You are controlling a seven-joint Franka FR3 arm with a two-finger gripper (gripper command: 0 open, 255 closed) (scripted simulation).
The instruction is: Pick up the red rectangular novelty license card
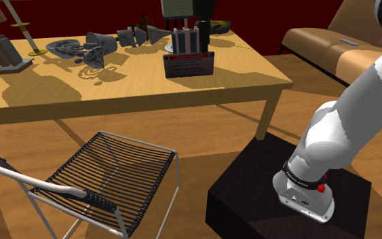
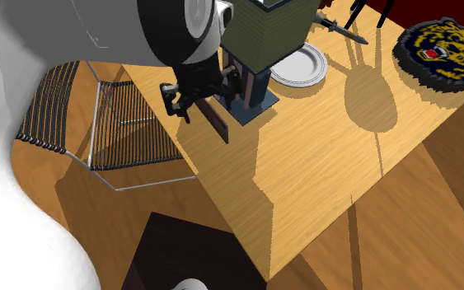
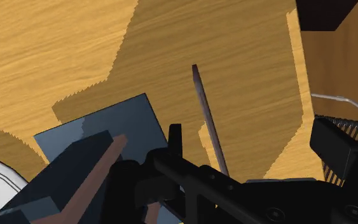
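Observation:
The red license card (image 1: 188, 66) stands upright on its long edge on the wooden table (image 1: 60, 85), just in front of a blue rack (image 1: 186, 39). From above it reads as a thin dark red slab (image 2: 216, 119). In the wrist view I look down its top edge, so the card (image 3: 207, 118) shows as a narrow strip right by the fingers. My gripper (image 3: 254, 137) is down close to it, open. In the second exterior view the black gripper (image 2: 179, 100) hangs beside the card and the rack (image 2: 253, 92).
Grey figurines (image 1: 91, 47) crowd the table's far left. A white plate (image 2: 300, 64) and a round tiger-face mat (image 2: 436, 51) lie beyond the rack. A wire chair (image 1: 115, 170) stands before the table, the dark stand (image 1: 250, 197) at lower right, a sofa (image 1: 325, 44) behind.

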